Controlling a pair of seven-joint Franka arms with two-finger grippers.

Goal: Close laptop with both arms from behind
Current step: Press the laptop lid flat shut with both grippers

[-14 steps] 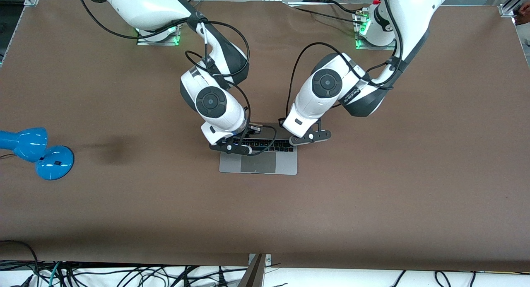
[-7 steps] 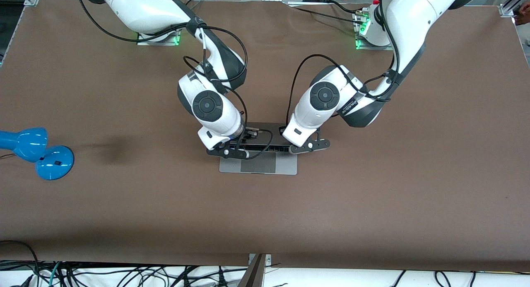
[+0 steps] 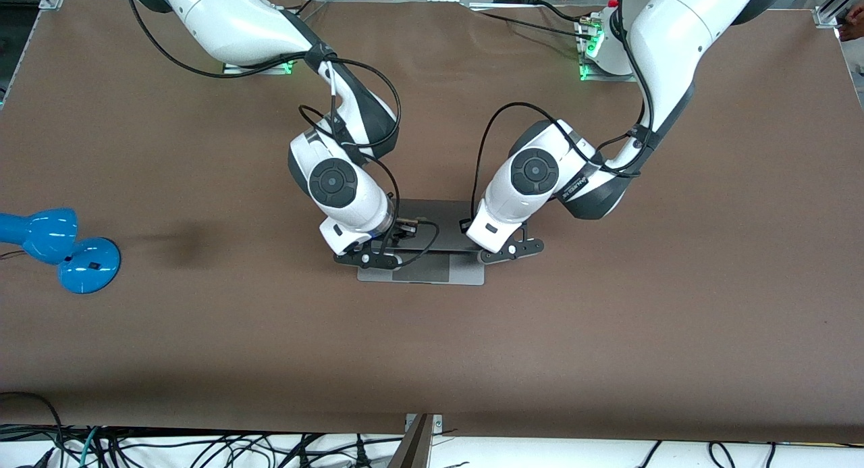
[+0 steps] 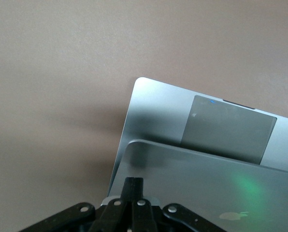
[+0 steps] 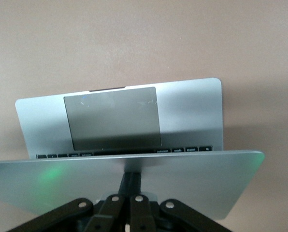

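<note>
The space-grey laptop lies mid-table with its lid tilted far down over the keyboard. Only the trackpad strip shows in the front view. My right gripper is shut, its fingertips pressed flat against the lid's outer face near the right arm's end. My left gripper is shut too and presses the lid near the left arm's end, close to the apple logo. The right wrist view shows the trackpad and one key row under the lid edge. The left wrist view shows the trackpad.
A blue desk lamp lies at the table edge toward the right arm's end. The brown table surrounds the laptop. Cables hang along the edge nearest the front camera.
Both grippers have moved toward the front camera and lower, pushing the lid down. The keyboard, seen before in the front view, is now covered by the lid.
</note>
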